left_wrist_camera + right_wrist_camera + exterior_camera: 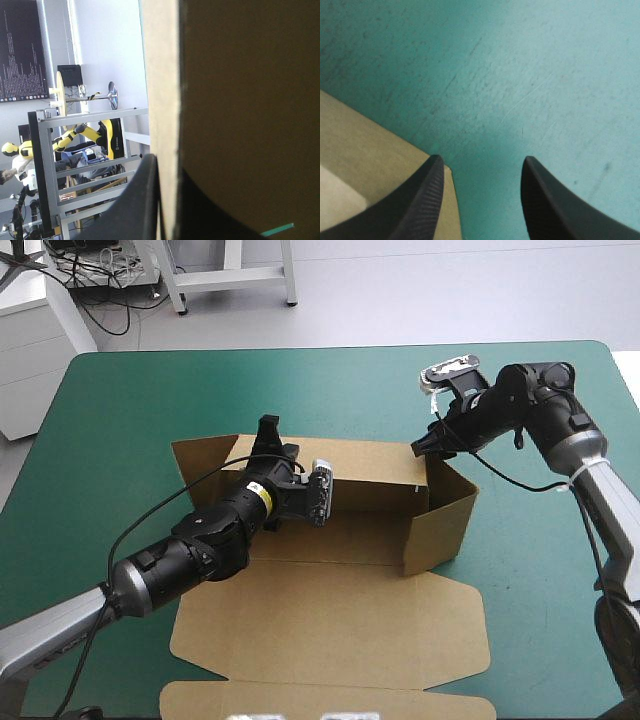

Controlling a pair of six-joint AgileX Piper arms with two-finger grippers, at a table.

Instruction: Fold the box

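1. The brown box (330, 615) lies in the middle of the teal-green surface (120, 400). Its far wall (370, 468) and right-hand wall (445, 525) are raised, and its lid (330, 660) lies flat, reaching the surface's near edge.
2. The left hand (268, 435) is clenched on the far wall near that wall's left end (its wrist view shows the board's edge pinched between the black fingers (135, 200)).
3. The right hand (428, 443) is released, its fingers apart, at the box's far right corner. One finger sits over the board's corner, the other over bare cover.
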